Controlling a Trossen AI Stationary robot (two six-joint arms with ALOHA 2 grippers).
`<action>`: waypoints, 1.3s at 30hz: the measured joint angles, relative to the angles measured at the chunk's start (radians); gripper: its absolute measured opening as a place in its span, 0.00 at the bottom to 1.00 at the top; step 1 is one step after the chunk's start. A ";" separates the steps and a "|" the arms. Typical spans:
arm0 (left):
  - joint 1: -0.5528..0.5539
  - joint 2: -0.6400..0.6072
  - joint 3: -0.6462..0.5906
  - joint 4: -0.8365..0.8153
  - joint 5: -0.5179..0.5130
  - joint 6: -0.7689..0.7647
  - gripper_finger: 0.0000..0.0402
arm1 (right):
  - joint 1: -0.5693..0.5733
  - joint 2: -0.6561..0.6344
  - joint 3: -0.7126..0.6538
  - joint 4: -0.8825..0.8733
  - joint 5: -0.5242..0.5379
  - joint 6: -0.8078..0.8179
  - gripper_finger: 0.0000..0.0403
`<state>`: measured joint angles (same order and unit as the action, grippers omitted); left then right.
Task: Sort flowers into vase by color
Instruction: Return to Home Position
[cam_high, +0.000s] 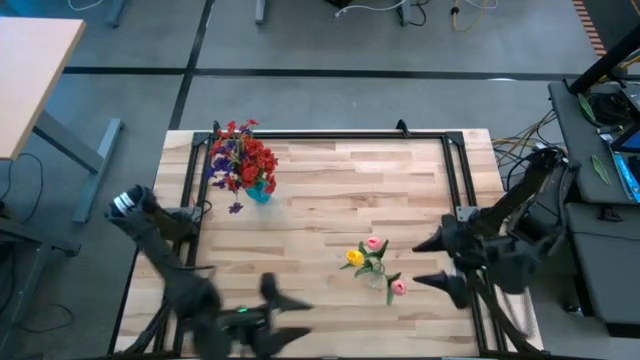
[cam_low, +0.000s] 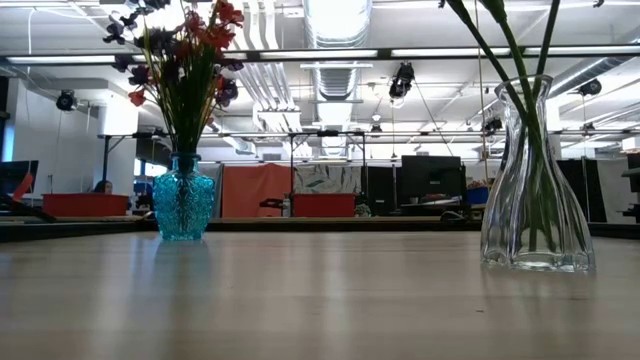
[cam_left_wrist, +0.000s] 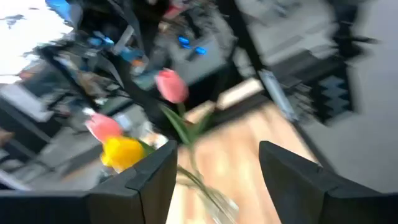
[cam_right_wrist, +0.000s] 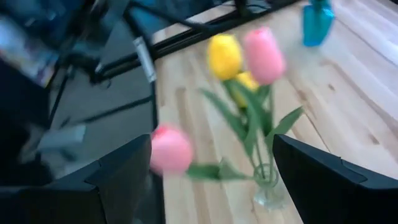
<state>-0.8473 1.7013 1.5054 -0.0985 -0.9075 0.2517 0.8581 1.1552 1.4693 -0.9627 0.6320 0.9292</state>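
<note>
A clear glass vase (cam_high: 376, 277) stands on the table's near right part and holds yellow (cam_high: 354, 257) and pink tulip buds (cam_high: 373, 243); one pink bud (cam_high: 398, 287) droops over its rim. A blue vase (cam_high: 259, 191) at the far left holds the red and purple clusters (cam_high: 243, 158). My right gripper (cam_high: 425, 263) is open just right of the clear vase, pointing at it. My left gripper (cam_high: 298, 320) is open near the table's near edge, left of the clear vase. In the low view, the clear vase (cam_low: 535, 190) and blue vase (cam_low: 183, 200) stand upright.
A black frame (cam_high: 330, 135) runs along the table's far and side edges. Bare wood lies between the two vases (cam_high: 330, 200). Desks and cables surround the table beyond its right edge (cam_high: 600, 150).
</note>
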 joint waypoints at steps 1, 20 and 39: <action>-0.036 -0.025 0.000 -0.075 0.000 -0.043 0.52 | 0.024 -0.004 0.001 0.000 0.000 -0.029 0.81; -0.454 -0.079 -0.214 -0.471 0.023 -0.887 0.02 | 0.579 -0.001 -0.246 0.289 0.167 -0.037 0.81; -0.065 -0.099 -0.980 0.731 0.750 -0.544 0.00 | 0.395 0.063 -1.163 2.036 -0.165 -0.572 0.81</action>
<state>-0.9127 1.6028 0.5249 0.6323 -0.1572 -0.2928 1.2532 1.2186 0.3061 1.0730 0.4666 0.3568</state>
